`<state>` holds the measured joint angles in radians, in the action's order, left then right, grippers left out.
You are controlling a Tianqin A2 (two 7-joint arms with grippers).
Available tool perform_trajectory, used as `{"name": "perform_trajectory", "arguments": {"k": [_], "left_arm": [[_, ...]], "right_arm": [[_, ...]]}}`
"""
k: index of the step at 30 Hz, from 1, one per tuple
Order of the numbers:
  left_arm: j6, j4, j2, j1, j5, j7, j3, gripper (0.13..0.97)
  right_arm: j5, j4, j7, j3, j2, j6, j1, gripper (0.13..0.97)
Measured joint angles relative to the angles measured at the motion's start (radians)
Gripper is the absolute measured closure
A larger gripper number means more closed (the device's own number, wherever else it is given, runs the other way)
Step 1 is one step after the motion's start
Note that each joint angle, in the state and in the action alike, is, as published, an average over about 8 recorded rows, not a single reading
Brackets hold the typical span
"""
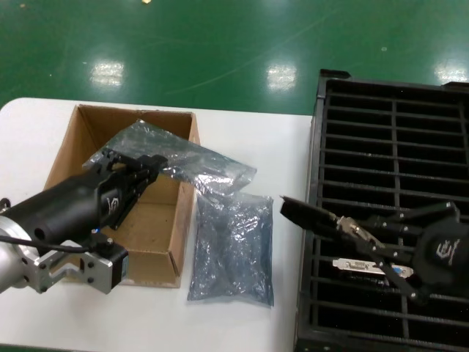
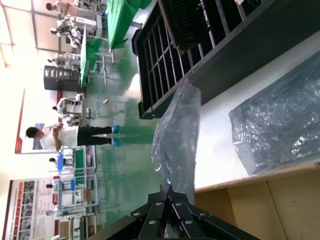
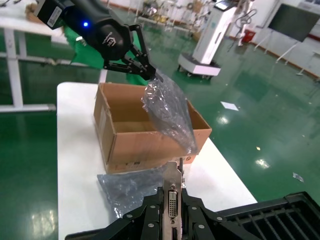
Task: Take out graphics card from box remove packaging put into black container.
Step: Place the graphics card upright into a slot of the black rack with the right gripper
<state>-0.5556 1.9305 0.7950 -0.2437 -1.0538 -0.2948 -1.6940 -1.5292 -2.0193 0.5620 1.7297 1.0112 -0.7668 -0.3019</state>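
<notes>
I stand at a white worktop [image 1: 242,132] with rounded corners, set on a glossy green floor [image 1: 220,44] that throws back the ceiling lights. My left gripper [image 1: 152,167] hangs over the open brown box [image 1: 154,242] at the worktop's left side, its fingers [image 2: 157,212] pinched together on one end of an empty plastic bag [image 1: 190,165]; the bag droops across the box's right wall toward the middle of the worktop. A second bag [image 1: 233,249] lies flat on the worktop, just beside the box on its right.

The black container [image 1: 396,117], split by slats into narrow slots, takes up the worktop's right end. My right gripper [image 1: 363,238] reaches over the container's near left part, fingers [image 3: 150,217] closed on the graphics card [image 1: 370,265], which I hold above the slots; from my right wrist its silver bracket [image 3: 173,192] and port stand upright between the fingers.

Beyond the worktop the room is a factory hall: a white machine [image 3: 212,35] on a base, tables draped in green [image 2: 117,20], a poster board, and a person in a white shirt [image 2: 55,137] standing far off.
</notes>
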Motion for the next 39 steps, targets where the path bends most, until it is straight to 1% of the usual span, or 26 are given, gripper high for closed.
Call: {"name": "perform_trajectory", "arguments": {"k": [5, 9, 15, 20, 23, 27, 34, 39], "left_arm": [[0.0, 0.0, 0.0, 0.0, 0.0, 0.0, 0.0, 0.958], [0.0, 0.0, 0.0, 0.0, 0.0, 0.0, 0.0, 0.958], [0.0, 0.0, 0.0, 0.0, 0.0, 0.0, 0.0, 0.958], [0.0, 0.0, 0.0, 0.0, 0.0, 0.0, 0.0, 0.958], [0.0, 0.0, 0.0, 0.0, 0.0, 0.0, 0.0, 0.958], [0.0, 0.0, 0.0, 0.0, 0.0, 0.0, 0.0, 0.958], [0.0, 0.0, 0.0, 0.0, 0.0, 0.0, 0.0, 0.958], [0.0, 0.0, 0.0, 0.0, 0.0, 0.0, 0.0, 0.958]], "right_arm": [[0.037, 0.0, 0.082, 0.052, 0.017, -0.124, -0.151, 0.904], [0.057, 0.018, 0.163, 0.109, 0.011, -0.274, -0.319, 0.904], [0.077, 0.096, 0.264, 0.215, -0.048, -0.521, -0.58, 0.904], [0.078, 0.173, 0.31, 0.284, -0.101, -0.676, -0.732, 0.904], [0.062, 0.198, 0.331, 0.318, -0.112, -0.736, -0.788, 0.904], [0.026, 0.198, 0.358, 0.36, -0.103, -0.777, -0.833, 0.904], [-0.034, 0.163, 0.406, 0.427, -0.065, -0.798, -0.878, 0.904], [-0.039, 0.155, 0.431, 0.477, -0.055, -0.801, -0.903, 0.904]]}}
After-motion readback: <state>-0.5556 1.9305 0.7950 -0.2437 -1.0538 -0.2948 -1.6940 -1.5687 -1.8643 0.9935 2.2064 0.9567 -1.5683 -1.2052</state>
